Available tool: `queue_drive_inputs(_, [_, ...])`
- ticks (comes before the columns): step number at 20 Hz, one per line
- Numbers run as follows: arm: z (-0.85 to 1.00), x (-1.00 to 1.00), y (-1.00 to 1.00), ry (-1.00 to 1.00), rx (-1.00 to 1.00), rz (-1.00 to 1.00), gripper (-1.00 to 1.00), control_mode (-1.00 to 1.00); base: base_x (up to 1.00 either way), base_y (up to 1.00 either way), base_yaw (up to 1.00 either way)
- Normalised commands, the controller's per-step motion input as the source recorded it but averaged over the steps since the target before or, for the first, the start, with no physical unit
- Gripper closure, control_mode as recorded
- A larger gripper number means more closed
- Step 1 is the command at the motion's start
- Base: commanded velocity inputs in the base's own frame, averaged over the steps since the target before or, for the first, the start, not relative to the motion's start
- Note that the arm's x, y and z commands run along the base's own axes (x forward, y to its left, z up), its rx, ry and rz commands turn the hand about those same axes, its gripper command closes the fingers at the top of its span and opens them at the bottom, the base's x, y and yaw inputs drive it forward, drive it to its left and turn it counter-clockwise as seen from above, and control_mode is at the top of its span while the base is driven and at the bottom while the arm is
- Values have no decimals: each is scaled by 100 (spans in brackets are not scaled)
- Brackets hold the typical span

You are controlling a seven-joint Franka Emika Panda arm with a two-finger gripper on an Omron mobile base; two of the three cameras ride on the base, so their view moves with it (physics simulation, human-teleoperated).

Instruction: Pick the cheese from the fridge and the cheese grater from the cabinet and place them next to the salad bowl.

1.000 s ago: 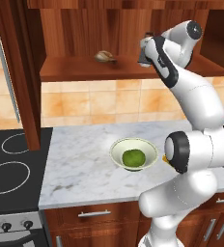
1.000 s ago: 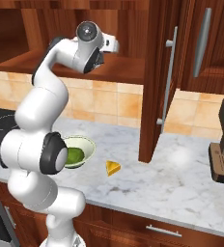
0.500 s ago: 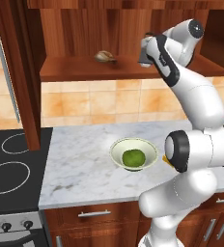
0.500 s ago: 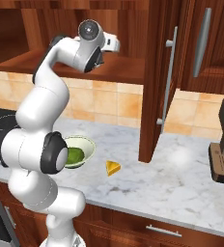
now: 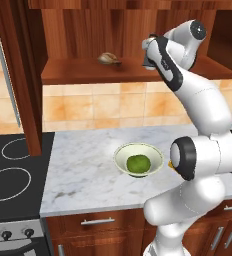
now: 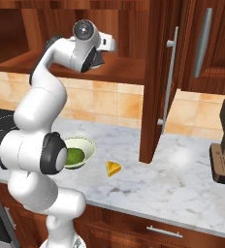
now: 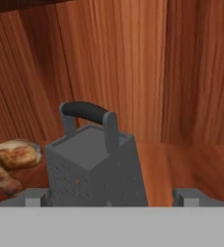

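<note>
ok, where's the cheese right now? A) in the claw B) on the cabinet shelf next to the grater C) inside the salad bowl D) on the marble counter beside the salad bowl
D: the cheese lies on the marble counter just beside the salad bowl, apart from it, while the open claw faces the cheese grater on the cabinet shelf.

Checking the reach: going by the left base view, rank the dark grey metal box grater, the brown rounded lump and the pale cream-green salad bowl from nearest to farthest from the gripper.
1. Dark grey metal box grater, directly before the open gripper on the cabinet shelf.
2. Brown rounded lump, on the same shelf.
3. Pale cream-green salad bowl, down on the marble counter.
</note>
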Motion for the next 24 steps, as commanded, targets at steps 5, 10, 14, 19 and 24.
queue_drive_inputs(5, [15, 1, 0, -4, 0, 0, -100, -100, 0, 0, 0])
queue_drive_inputs(10, [52, 0, 0, -6, 0, 0, -100, -100, 0, 0, 0])
queue_drive_inputs(14, [2, 0, -6, 0, 0, 2, -100, -100, 0, 0, 0])
queue_drive_inputs(19, [0, 0, -45, 0, 0, 10, -100, -100, 0, 0, 0])
queue_drive_inputs(24, [1, 2, -13, 0, 0, 2, -100, -100, 0, 0, 0])
